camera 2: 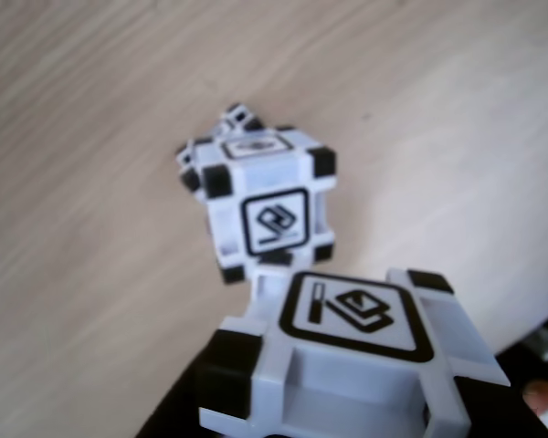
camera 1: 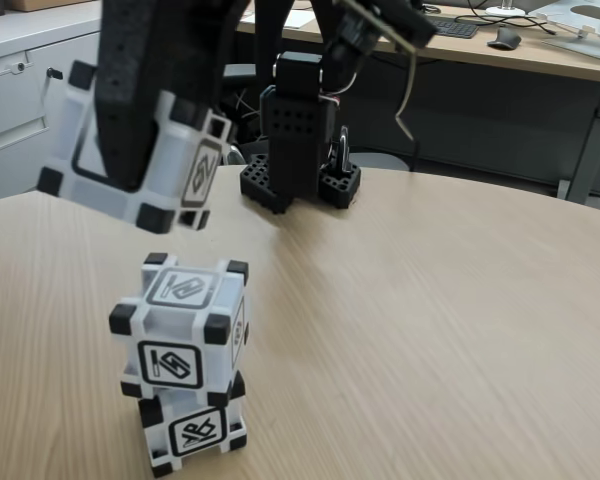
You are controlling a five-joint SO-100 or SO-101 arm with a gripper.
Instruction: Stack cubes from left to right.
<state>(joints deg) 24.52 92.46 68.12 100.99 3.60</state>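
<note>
Near the table's [camera 1: 430, 300] front edge, your two cubes stood stacked, top cube [camera 1: 185, 330] on bottom cube [camera 1: 195, 430]. Above and behind them, your gripper [camera 1: 145, 140] clamped the third cube [camera 1: 195, 170] between its fingers, tilted, clear of the stack.

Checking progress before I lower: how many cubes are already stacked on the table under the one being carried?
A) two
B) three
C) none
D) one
A: in the fixed view the top cube sits on the bottom cube, while the gripper holds the third cube in the air above them.
</note>
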